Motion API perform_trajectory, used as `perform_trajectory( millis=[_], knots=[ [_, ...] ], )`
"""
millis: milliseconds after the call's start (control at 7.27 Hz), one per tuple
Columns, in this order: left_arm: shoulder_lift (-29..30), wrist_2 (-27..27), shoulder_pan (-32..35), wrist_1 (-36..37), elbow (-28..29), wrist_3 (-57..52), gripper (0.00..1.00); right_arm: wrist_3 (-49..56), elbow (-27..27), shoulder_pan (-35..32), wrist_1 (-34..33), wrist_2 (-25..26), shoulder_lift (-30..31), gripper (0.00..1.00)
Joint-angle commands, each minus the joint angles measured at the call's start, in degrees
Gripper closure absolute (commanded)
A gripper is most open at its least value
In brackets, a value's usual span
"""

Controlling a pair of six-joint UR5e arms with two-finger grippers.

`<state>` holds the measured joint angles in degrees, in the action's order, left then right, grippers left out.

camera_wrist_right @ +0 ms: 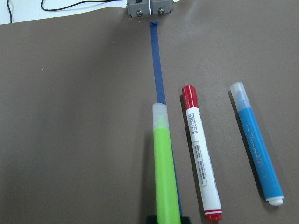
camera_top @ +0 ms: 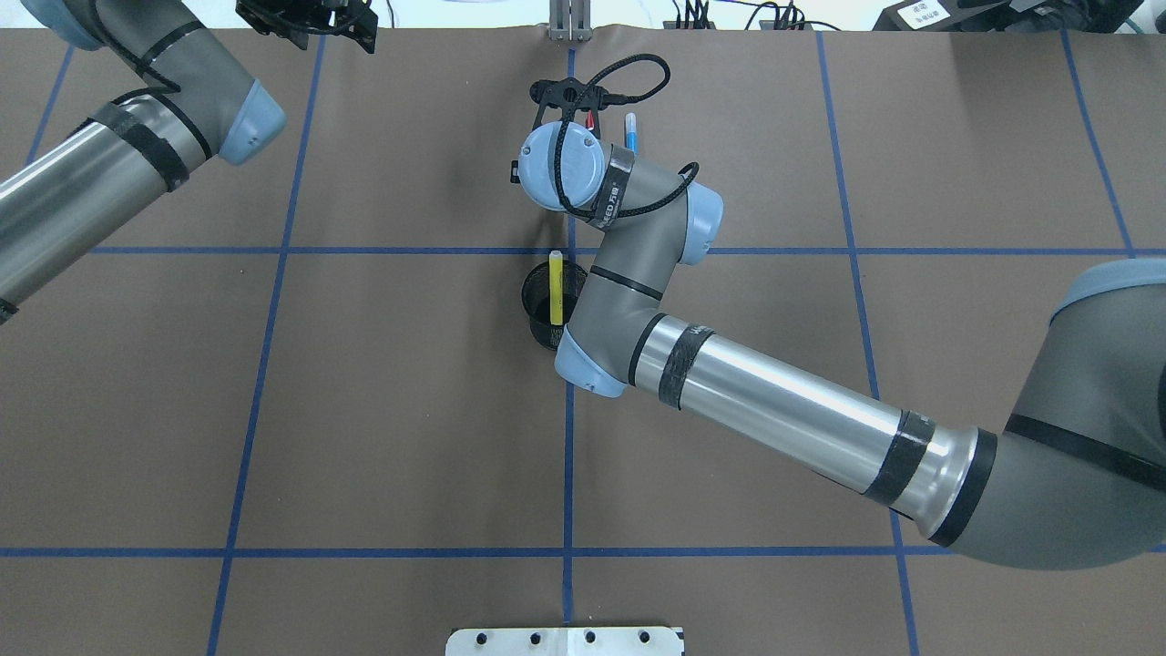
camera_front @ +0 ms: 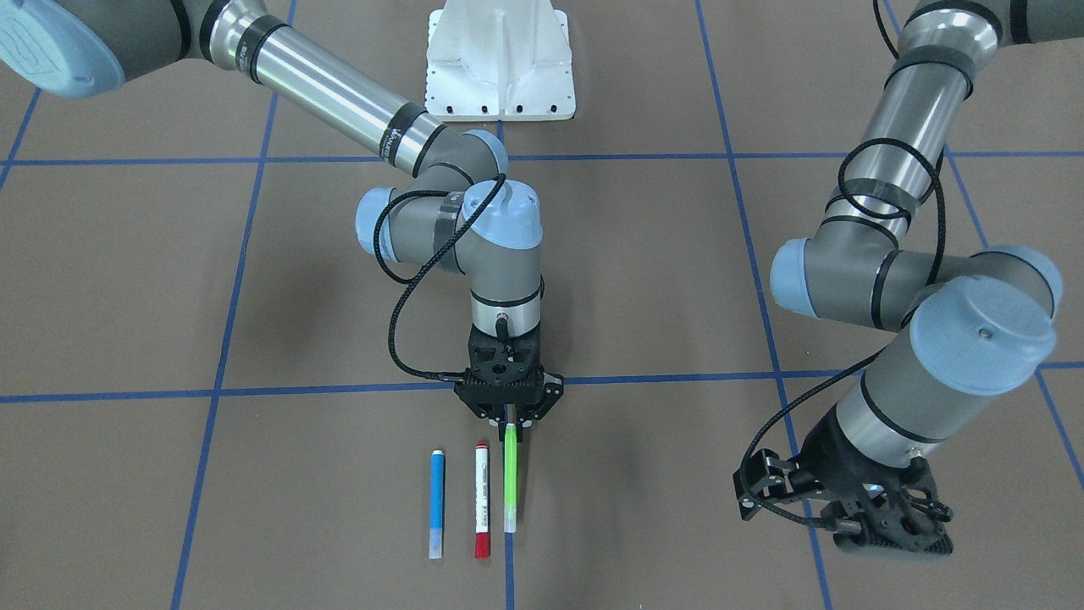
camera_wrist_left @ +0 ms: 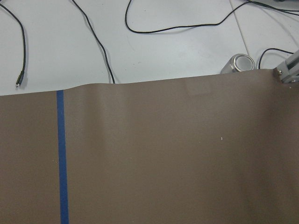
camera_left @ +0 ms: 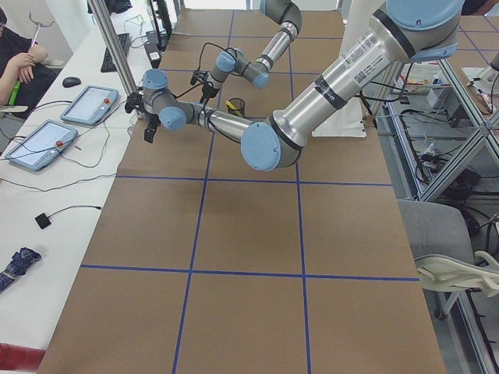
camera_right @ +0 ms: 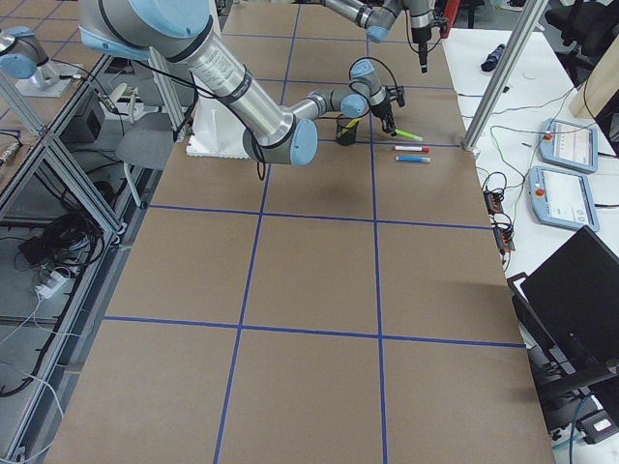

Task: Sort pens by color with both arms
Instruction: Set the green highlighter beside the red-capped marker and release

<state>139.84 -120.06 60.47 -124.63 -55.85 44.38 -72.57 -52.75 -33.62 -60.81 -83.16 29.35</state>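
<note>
My right gripper [camera_front: 511, 421] is shut on one end of the green pen [camera_front: 511, 479], which slants down toward the table along a blue tape line; the right wrist view shows the green pen [camera_wrist_right: 166, 177] between my fingertips. The white pen with red caps [camera_front: 482, 500] and the blue pen [camera_front: 437, 504] lie parallel beside it on the table. The yellow pen [camera_top: 556, 284] stands in the black mesh cup [camera_top: 544, 310], partly hidden by my right arm. My left gripper [camera_front: 885, 525] hangs apart near the table's far edge; its fingers do not show clearly.
The white pedestal base [camera_front: 500, 68] stands at the robot side. The left wrist view shows the brown mat's edge [camera_wrist_left: 149, 84], white tabletop with cables, and a silver can [camera_wrist_left: 238, 63]. A metal bracket [camera_wrist_right: 149, 7] sits beyond the pens.
</note>
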Motion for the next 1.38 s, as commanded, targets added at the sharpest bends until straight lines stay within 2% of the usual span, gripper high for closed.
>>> perform_trajectory(
  millis=[0, 138, 275, 413, 550, 688, 825, 1100, 1238],
  knots=[
    [0.0, 0.0, 0.0, 0.0, 0.04, 0.0, 0.01, 0.24, 2.82, 0.57, 1.92, 2.11, -0.79, 1.0],
    [0.0, 0.0, -0.27, 0.0, 0.04, 0.0, 0.01, 0.68, 2.83, 0.74, 2.09, 2.64, -1.14, 1.0],
    [0.0, 0.0, -0.27, 0.0, 0.21, 0.0, 0.01, 0.77, 2.83, 0.83, 2.1, 2.91, -1.14, 0.88],
    [0.0, 0.0, -0.27, 0.0, 0.21, 0.0, 0.01, 2.6, 2.92, 0.83, 2.1, 3.35, -1.14, 0.26],
    [0.0, 0.0, -0.27, 0.0, 0.21, 0.0, 0.01, 4.09, 2.83, 0.83, 2.1, 3.44, -1.14, 0.01],
    [0.08, 0.0, -0.27, 0.17, 0.13, 0.09, 0.01, 5.85, 2.05, 0.66, 2.01, 3.09, -1.23, 0.0],
    [0.61, -0.17, -0.35, 0.35, -0.14, 0.7, 0.01, 8.82, 0.3, -1.08, 1.75, -0.13, -1.23, 0.0],
    [0.88, -2.7, -0.79, 2.01, -4.95, 5.33, 0.01, 11.03, -3.92, -9.58, -1.57, -16.69, -0.62, 0.0],
    [0.96, -8.29, -1.49, 7.16, -7.58, 5.8, 0.01, 13.57, -6.55, -12.76, -4.64, -21.3, 0.69, 0.0]
  ],
)
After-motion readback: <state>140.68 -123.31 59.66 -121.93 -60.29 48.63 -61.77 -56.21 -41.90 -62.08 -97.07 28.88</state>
